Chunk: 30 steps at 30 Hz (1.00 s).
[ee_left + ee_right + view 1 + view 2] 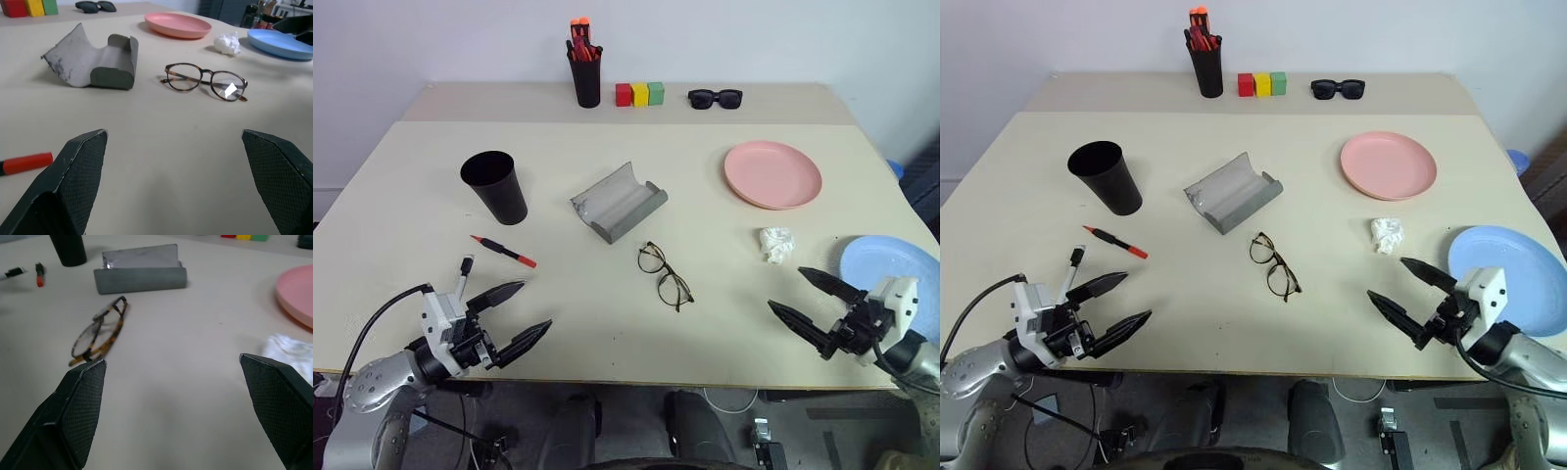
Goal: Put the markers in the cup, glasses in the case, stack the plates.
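1. A red marker (504, 252) lies on the desk (607, 323) just in front of the black cup (495, 186), which stands upright.
2. The glasses (665, 275) rest mid-desk, near the open grey case (618, 202) behind them.
3. The pink plate (772, 174) and blue plate (891, 269) sit apart on the right, a crumpled white tissue (776, 243) between them.
4. Left pincer (517, 315) and right pincer (806, 300) hover at the near edge, both spread wide and empty.
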{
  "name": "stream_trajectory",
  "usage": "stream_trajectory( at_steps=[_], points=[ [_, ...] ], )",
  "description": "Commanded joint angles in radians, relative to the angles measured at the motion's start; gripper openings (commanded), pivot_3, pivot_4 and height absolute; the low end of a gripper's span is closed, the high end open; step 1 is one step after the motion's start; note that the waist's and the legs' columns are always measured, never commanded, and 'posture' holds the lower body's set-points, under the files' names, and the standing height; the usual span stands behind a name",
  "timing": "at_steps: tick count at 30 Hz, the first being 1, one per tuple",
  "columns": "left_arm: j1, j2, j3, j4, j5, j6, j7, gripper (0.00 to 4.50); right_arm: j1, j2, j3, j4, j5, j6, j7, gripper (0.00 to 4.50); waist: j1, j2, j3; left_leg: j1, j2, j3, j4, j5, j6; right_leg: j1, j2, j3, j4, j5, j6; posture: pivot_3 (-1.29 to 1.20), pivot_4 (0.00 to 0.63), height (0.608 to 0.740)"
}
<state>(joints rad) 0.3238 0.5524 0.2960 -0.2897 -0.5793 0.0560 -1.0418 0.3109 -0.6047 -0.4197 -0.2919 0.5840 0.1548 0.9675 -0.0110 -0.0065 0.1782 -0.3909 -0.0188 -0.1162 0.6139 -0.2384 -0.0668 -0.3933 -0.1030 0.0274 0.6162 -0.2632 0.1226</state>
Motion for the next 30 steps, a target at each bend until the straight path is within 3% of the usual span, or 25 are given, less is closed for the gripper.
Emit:
stream_trajectory(
  at_steps=[1, 7, 13, 18, 21, 26, 30],
  points=[
    [0.006, -0.009, 0.017, 0.014, 0.018, -0.037, 0.018, 4.5, 0.002, 0.01, 0.032, -0.027, -0.026, -0.05, 0.011, 4.45, 0.0, 0.0, 0.0, 0.0, 0.0, 0.0, 0.0, 0.0, 0.0, 0.0, 0.0, 0.0, 0.0, 0.0, 0.0, 0.0, 0.15, 0.74],
    [0.02, -0.057, -0.015, -0.033, 0.012, 0.01, 0.107, 4.5, -0.025, -0.02, 0.1, -0.02, -0.08, -0.132, 0.07, 4.45, 0.0, 0.0, 0.0, 0.0, 0.0, 0.0, 0.001, 0.0, 0.0, 0.0, 0.0, 0.0, 0.0, 0.0, 0.0, 0.0, 0.15, 0.74],
    [-0.025, -0.112, 0.039, -0.123, -0.211, 0.314, 0.38, 4.5, -0.205, -0.085, 0.229, 0.058, -0.12, -0.201, 0.218, 4.45, -0.006, -0.001, 0.0, 0.002, 0.0, 0.0, 0.002, 0.0, 0.0, 0.002, 0.0, 0.0, 0.003, 0.0, 0.001, 0.0, 0.15, 0.74],
    [-0.019, -0.162, 0.048, -0.246, -0.194, 0.406, 0.63, 4.5, -0.314, -0.084, 0.3, 0.153, -0.126, -0.248, 0.299, 4.45, 0.0, -0.001, 0.0, 0.002, 0.0, -0.001, 0.001, 0.0, 0.001, 0.001, 0.0, 0.0, 0.003, -0.001, 0.003, 0.0, 0.15, 0.74],
    [-0.039, -0.156, 0.037, -0.33, -0.112, 0.53, 0.845, 4.5, -0.393, -0.074, 0.348, 0.261, -0.144, -0.31, 0.373, 4.45, 0.0, -0.002, 0.001, 0.002, -0.001, -0.001, 0.002, 0.0, 0.0, 0.003, 0.0, 0.0, 0.003, 0.0, 0.002, 0.0, 0.15, 0.74],
    [-0.112, -0.156, 0.071, -0.401, -0.215, 0.712, 1.014, 4.5, -0.521, -0.016, 0.394, 0.39, -0.122, -0.331, 0.436, 4.45, -0.002, -0.002, 0.001, 0.004, -0.001, -0.001, 0.004, 0.0, 0.0, 0.004, 0.0, 0.0, 0.006, 0.0, 0.002, 0.0, 0.15, 0.74],
    [-0.23, -0.072, 0.098, -0.384, -0.37, 0.874, 1.04, 4.5, -0.595, 0.046, 0.4, 0.393, -0.075, -0.262, 0.412, 4.45, -0.002, -0.002, 0.001, 0.003, -0.001, -0.002, 0.004, 0.0, 0.0, 0.001, 0.001, 0.0, 0.01, 0.001, 0.004, 0.0, 0.15, 0.74]
  ],
)
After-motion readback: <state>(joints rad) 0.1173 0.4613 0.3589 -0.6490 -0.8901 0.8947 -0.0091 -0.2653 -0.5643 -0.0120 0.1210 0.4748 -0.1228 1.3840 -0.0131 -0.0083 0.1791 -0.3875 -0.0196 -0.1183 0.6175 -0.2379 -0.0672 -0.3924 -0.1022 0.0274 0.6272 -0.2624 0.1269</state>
